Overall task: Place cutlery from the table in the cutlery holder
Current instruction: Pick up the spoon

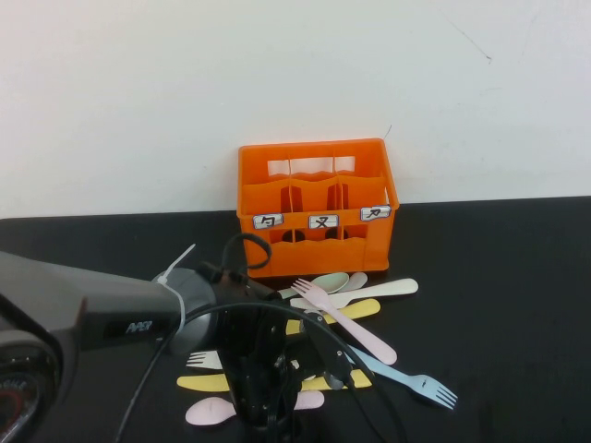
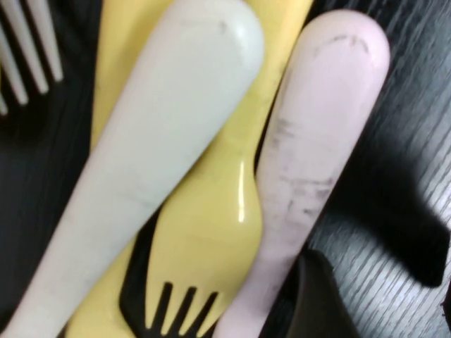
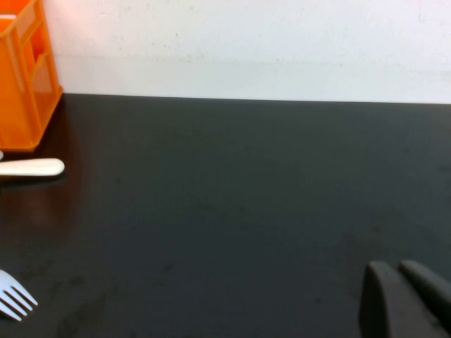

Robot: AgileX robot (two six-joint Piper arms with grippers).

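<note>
The orange cutlery holder (image 1: 314,245) stands at the back of the black table (image 1: 499,277). The cutlery lies in a pile in front of it: a pink fork (image 1: 346,323), a blue fork (image 1: 416,378), a cream handle (image 1: 388,289), a sage spoon (image 1: 328,281), a pink spoon (image 1: 211,412). My left gripper (image 1: 268,397) hangs low over the pile's near side, open. In its wrist view a pink handle (image 2: 310,155), a yellow fork (image 2: 204,239) and a cream handle (image 2: 162,141) lie just beside one finger (image 2: 317,296), with bare table between the jaws (image 2: 384,303). My right gripper (image 3: 403,282) is shut and empty.
A white wall rises behind the table. A white fork (image 1: 203,359) and a yellow knife (image 1: 203,381) lie left of my left arm. The right wrist view shows the holder's corner (image 3: 21,77), a cream handle (image 3: 32,167) and blue fork tines (image 3: 14,296).
</note>
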